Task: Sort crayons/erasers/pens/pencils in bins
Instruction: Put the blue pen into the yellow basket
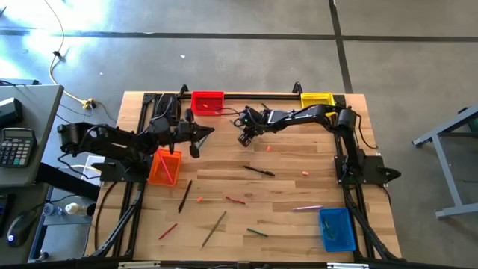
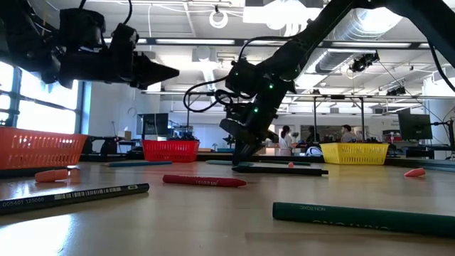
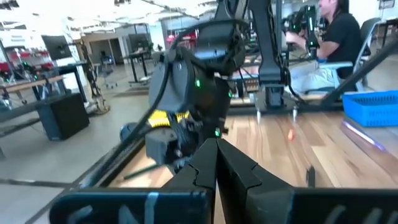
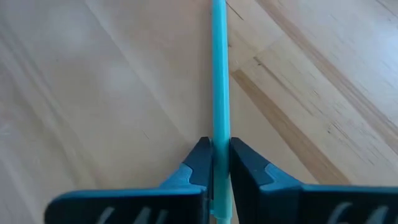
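Note:
A light blue pen [image 4: 219, 68] lies on the wooden table, and my right gripper [image 1: 244, 139] is shut on it, left of the table's middle near the far edge. My left gripper [image 1: 206, 133] hangs shut and holds nothing, above the table just left of the right one; it points level at the right arm. The four bins stand apart: red [image 1: 208, 102] and yellow [image 1: 317, 99] at the far edge, orange [image 1: 165, 166] by the left arm, blue [image 1: 337, 229] at the near right. My right gripper pinches the light blue pen's shaft [image 4: 219, 134] between its two fingertips [image 4: 199, 163], one on each side. The fingers slant down from the table's right. The pen lies flat on the table and runs on ahead of the fingers.
Loose on the table lie a black pen [image 1: 258, 171], a pink pen [image 1: 307, 208], a red crayon [image 1: 235, 200], a brown pencil [image 1: 213, 228], a green one [image 1: 257, 232] and small erasers [image 1: 269, 148] [image 1: 305, 173]. People sit in the room beyond.

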Controlling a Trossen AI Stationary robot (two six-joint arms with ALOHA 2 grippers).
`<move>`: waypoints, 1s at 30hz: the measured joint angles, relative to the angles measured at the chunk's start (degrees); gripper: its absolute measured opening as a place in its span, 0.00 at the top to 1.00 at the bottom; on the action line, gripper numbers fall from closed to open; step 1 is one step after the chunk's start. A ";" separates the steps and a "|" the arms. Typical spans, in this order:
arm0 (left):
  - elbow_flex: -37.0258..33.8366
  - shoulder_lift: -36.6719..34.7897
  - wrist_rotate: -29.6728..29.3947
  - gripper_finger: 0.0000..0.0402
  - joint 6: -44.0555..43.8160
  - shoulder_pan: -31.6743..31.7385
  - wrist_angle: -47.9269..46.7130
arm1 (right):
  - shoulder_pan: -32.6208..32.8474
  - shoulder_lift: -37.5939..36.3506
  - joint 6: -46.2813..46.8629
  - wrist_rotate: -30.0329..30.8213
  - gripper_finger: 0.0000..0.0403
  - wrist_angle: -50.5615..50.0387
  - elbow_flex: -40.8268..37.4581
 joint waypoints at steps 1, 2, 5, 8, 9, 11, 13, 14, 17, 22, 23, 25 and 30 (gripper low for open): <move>0.45 0.00 0.04 1.00 0.00 0.00 -0.10 | 0.11 -0.22 0.01 -0.04 0.96 -0.15 -0.02; 0.99 0.00 0.18 1.00 0.02 -0.01 -0.37 | 0.23 -0.56 0.01 -0.12 0.95 -0.40 -0.06; 2.24 0.00 0.23 1.00 0.45 -0.01 -0.68 | 0.52 -2.23 0.01 -0.25 0.93 -2.80 -0.39; 3.25 0.00 0.23 1.00 1.55 0.01 -0.75 | 0.80 -4.99 0.02 -0.30 0.92 -4.50 -0.53; 3.62 0.00 0.23 1.00 1.91 0.00 -0.74 | 0.94 -6.27 0.00 0.05 0.92 -5.34 -0.47; 4.30 0.00 0.25 1.00 1.99 -0.01 -0.75 | 1.26 -8.28 0.03 1.95 0.92 -7.24 -0.38; 5.03 0.00 0.25 1.00 1.99 -0.01 -0.75 | 1.67 -10.22 0.01 3.66 0.92 -10.05 -0.42; 5.35 0.00 0.23 1.00 1.99 -0.01 -0.75 | 1.79 -11.41 0.05 4.48 0.92 -11.09 -0.42; 5.97 0.00 0.25 1.00 2.01 -0.01 -0.73 | 1.89 -16.03 1.09 7.34 0.92 -15.98 -0.39; 6.03 0.00 0.26 1.00 1.99 0.01 -0.75 | 1.21 -24.53 3.56 15.60 0.92 -29.72 -0.34; 6.03 0.00 0.26 1.00 1.99 0.01 -0.73 | 0.75 -26.36 4.37 18.08 0.92 -33.14 -0.25; 6.03 0.00 0.25 1.00 1.99 -0.01 -0.73 | -0.66 -29.21 5.59 22.23 0.92 -40.41 -0.25; 6.03 0.00 0.25 1.00 1.95 0.01 -0.74 | -6.91 -33.85 -2.88 31.31 0.92 -53.20 -0.25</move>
